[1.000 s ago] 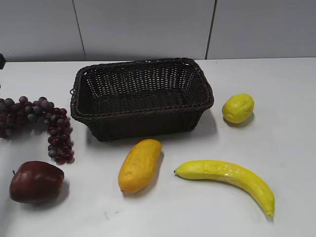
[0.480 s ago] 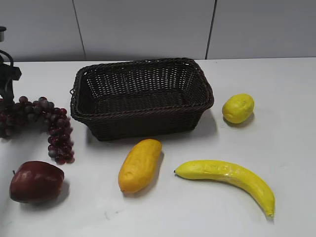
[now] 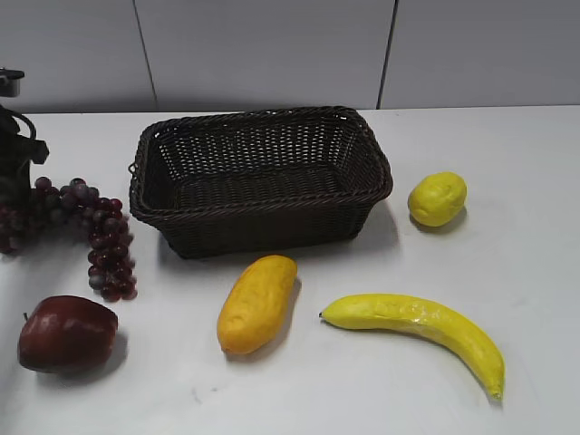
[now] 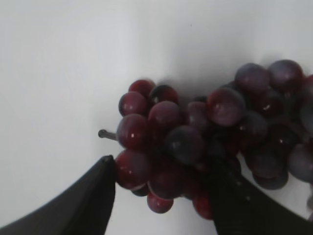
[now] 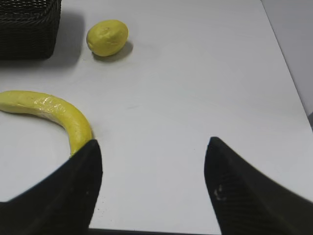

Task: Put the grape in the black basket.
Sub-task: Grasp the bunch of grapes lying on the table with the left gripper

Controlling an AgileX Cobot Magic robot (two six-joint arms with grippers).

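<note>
grape point(image 3: 77, 227): outside view, lying on the white table point(image 3: 507, 181) left of the black basket point(image 3: 260, 178), above the apple point(image 3: 66, 333)
left gripper point(image 4: 161, 183): left wrist view, fingers wide apart, one each side of the bunch's stem end
right gripper point(image 5: 152, 166): right wrist view, wide apart, holding nothing, banana point(image 5: 49, 115) close by

**Visible parts of the robot body**

Left claw point(image 4: 161, 196): two matte black fingers point(image 4: 88, 205), broad at the base and tapering to blunt tips. Right claw point(image 5: 151, 152): two black fingers point(image 5: 239, 191) with finely dimpled inner faces and a small pale scuff. In the exterior view, the left arm point(image 3: 16, 149) appears as a black housing with a curved cable.
</note>
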